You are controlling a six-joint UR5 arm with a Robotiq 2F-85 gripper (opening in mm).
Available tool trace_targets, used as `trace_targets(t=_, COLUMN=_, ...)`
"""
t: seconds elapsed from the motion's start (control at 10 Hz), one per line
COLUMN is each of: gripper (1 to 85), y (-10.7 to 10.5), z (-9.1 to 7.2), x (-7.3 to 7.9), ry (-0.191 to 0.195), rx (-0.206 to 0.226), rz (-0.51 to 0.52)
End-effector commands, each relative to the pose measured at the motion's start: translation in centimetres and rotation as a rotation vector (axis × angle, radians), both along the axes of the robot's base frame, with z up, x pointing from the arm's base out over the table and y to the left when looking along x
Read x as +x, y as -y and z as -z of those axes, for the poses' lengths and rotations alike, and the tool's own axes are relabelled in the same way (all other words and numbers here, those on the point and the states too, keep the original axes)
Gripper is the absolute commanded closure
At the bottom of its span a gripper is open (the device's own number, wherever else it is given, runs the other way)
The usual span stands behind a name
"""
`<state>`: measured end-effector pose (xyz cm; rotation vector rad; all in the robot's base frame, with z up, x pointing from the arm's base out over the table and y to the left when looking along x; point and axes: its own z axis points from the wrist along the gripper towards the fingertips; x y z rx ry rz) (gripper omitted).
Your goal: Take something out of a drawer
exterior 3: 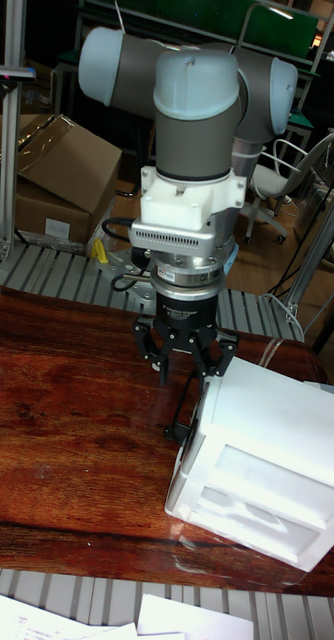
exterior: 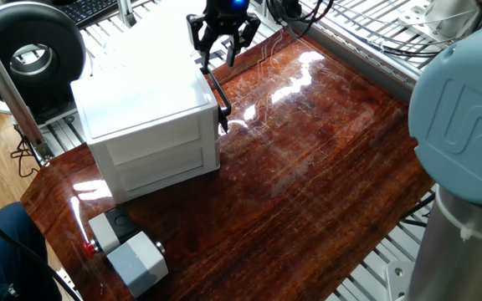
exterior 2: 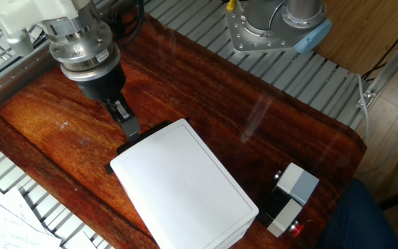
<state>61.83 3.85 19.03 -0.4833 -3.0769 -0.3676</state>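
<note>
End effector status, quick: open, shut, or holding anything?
End effector: open and holding nothing, fingers spread above the black handle at the front of the white cabinet.

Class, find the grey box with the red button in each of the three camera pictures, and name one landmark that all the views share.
One fixed view: grey box with the red button, bottom left corner.
The other fixed view: bottom right, beside the white cabinet's far end.
Tall fixed view: at the right, mostly hidden behind the white cabinet.
Shared landmark: the white cabinet.
</note>
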Motion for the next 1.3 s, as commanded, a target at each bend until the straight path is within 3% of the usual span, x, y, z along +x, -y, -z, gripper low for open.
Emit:
trace_targets(t=0.0, gripper=34.0, y=0.1, z=0.6, x=-0.1, ry=0.014, rx=0.017, rz=-0.029)
trace_targets(t=0.4, gripper=34.0, y=1.1, z=1.6, x=-0.8, ry=0.031, rx=0.020, rz=-0.060)
trace_targets(t=1.0, gripper=34.0, y=1.0, z=3.1, x=0.0, ry=0.068, rx=0.020, rz=-0.057)
trace_targets(t=1.2, gripper=34.3, y=0.9, z=3.1, x=0.0, ry=0.065, rx=0.022, rz=-0.056)
